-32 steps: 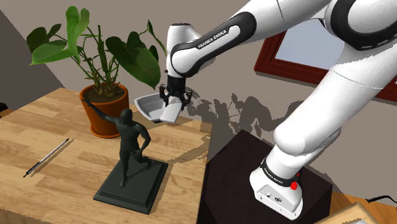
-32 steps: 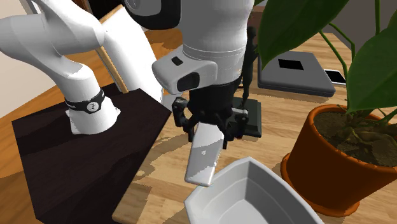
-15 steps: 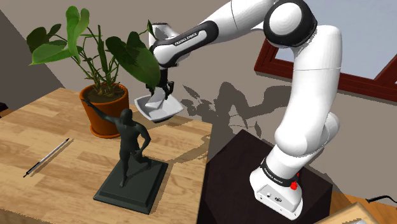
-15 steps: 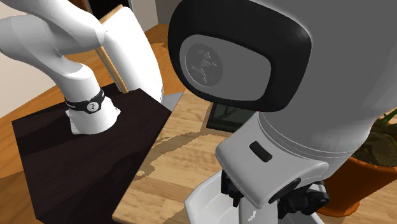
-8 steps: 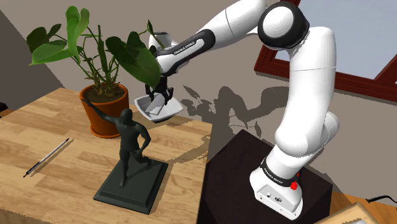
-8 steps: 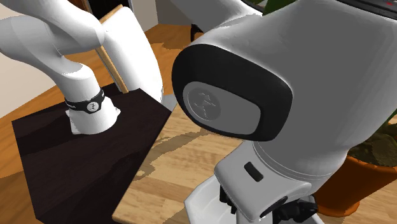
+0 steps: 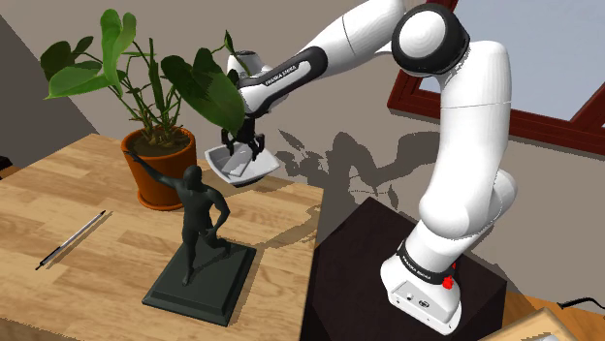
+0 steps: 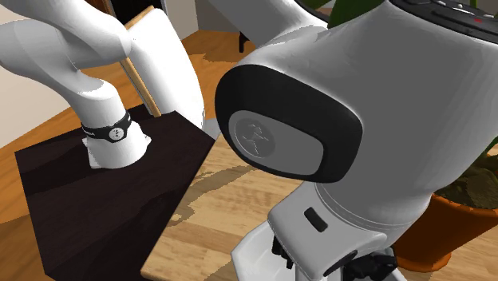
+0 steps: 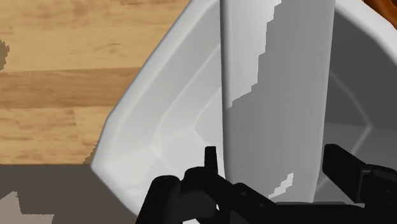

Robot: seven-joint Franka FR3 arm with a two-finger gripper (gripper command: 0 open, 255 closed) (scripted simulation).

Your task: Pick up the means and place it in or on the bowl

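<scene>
The white bowl (image 7: 254, 172) sits at the far edge of the wooden worktop (image 7: 87, 184), close under the wall and near the corner on the shoulder view's right; the plant pot (image 7: 160, 174) stands just beside it on that view's left, and the leaves (image 7: 208, 92) hang over the arm's wrist; nearer the camera, bare wood lies between the bowl and the dark statue (image 7: 199, 218), with a pen (image 7: 73, 239) well apart toward the near left edge; the dark stand (image 7: 388, 262) butts against the worktop's right side; the pincer (image 7: 242, 147) hangs low over the bowl; in the wrist view its fingers (image 9: 210, 167) stand about a slab's width apart and clear of both long edges of a pale grey flat slab (image 9: 273, 95), which reaches down inside the bowl's walls (image 9: 159, 108)
</scene>
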